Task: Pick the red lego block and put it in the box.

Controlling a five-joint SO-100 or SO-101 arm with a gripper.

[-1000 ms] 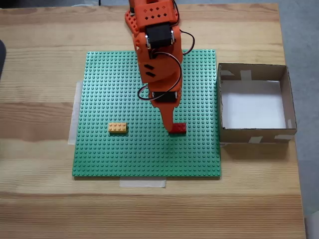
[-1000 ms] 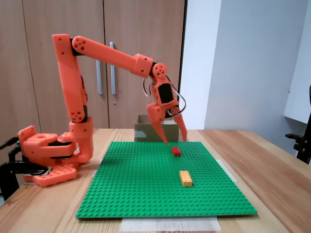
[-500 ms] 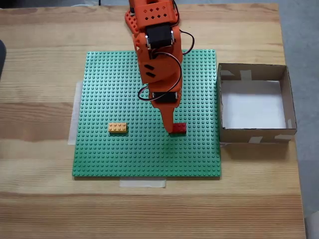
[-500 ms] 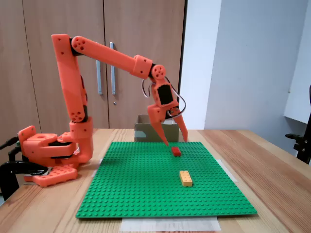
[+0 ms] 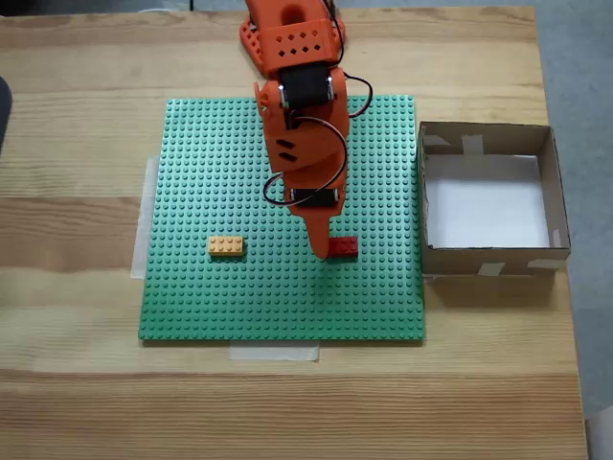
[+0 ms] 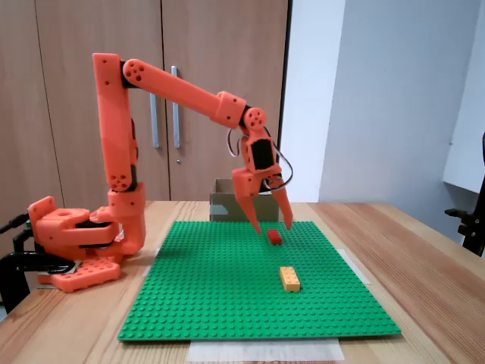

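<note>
Orange gripper (image 6: 273, 226) spread wide just above the red lego block (image 6: 275, 237) on the green baseplate (image 5: 211, 297)

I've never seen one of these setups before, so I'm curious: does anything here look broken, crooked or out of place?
Nothing stands out. The red lego block and a yellow-orange brick sit flat on the green baseplate, squarely aligned. The box stands upright beside it, empty. The gripper hangs open over the red block.
</note>
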